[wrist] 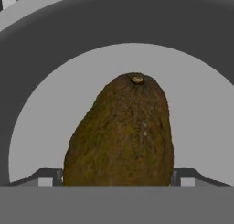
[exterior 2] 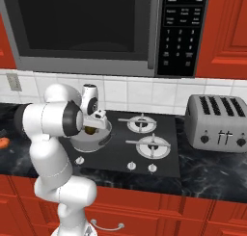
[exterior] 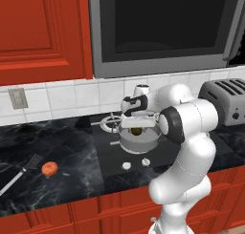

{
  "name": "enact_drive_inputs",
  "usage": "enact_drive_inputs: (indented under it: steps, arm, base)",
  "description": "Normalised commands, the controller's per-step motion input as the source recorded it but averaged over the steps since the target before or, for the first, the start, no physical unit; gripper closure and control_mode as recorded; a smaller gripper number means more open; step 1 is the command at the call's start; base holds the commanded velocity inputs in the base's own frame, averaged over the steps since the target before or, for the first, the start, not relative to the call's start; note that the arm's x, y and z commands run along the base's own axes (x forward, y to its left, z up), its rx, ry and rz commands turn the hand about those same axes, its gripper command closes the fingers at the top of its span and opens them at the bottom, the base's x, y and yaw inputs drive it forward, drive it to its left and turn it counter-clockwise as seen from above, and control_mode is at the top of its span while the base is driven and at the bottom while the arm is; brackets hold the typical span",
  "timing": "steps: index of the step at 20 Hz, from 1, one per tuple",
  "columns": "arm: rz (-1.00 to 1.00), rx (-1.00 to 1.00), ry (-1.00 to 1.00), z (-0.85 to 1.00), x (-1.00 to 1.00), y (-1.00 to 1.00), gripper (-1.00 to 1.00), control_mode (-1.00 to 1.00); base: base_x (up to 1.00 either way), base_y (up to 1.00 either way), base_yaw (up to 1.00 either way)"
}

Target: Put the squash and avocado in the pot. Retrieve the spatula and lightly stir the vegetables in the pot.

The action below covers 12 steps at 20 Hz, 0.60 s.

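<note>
The gripper (exterior: 137, 128) hangs over the pot (exterior: 139, 140) on the stove's left burner, its fingertips (wrist: 49, 178) spread on either side of the avocado (wrist: 119, 131); whether they pinch it I cannot tell. The squash (exterior: 49, 168) lies far left on the black counter (exterior: 48, 147), just beside the spatula (exterior: 21, 172).

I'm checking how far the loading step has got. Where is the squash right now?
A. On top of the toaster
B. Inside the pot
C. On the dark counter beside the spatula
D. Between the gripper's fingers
C: the orange squash lies on the black counter next to the spatula, well left of the pot, which holds the avocado.
</note>
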Motion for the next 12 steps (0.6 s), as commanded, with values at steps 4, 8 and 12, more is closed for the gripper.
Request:
enact_drive_inputs:
  steps: [4,8,12]
  arm:
    - [0.00,0.00,-0.02,0.07,-0.09,0.00,-1.00,-1.00]
    - [0.00,0.00,-0.03,0.32,-0.21,0.00,-1.00,-1.00]
    - [0.00,0.00,-0.03,0.21,-0.32,0.00,-1.00,-1.00]
  base:
    - [0.00,0.00,0.00]
    - [0.00,0.00,0.00]
    - [0.00,0.00,0.00]
